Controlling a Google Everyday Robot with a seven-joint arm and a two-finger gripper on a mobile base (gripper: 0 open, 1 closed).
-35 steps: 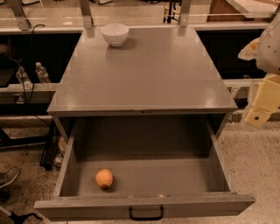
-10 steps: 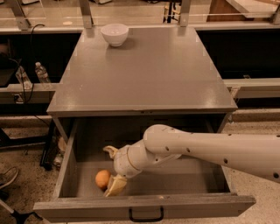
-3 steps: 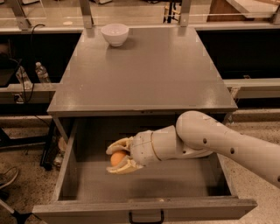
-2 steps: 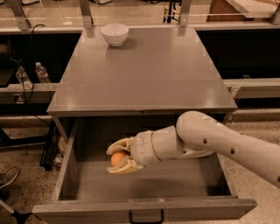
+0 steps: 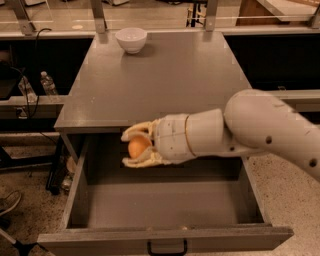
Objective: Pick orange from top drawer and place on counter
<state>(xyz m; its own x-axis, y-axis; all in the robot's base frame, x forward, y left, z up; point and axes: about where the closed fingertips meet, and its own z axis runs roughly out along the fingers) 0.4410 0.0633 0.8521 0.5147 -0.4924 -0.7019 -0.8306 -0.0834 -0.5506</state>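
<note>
My gripper (image 5: 132, 147) is shut on the orange (image 5: 138, 146), a small round orange-yellow fruit held between its two cream fingers. It hangs in the air above the open top drawer (image 5: 165, 210), at about the height of the counter's front edge. The white arm reaches in from the right. The drawer is pulled far out, with a small black handle (image 5: 166, 247) at the centre of its front panel. The counter (image 5: 165, 75) is the broad grey top of the cabinet behind the gripper.
A white bowl (image 5: 131, 39) stands at the back left of the counter. Metal posts (image 5: 98, 15) rise behind the counter. A plastic bottle (image 5: 48, 84) stands on a raised shelf to the left, and cables lie on the floor below.
The gripper went down into the drawer, closed on the orange at the front left, and has lifted it up and back towards the counter's front edge.
</note>
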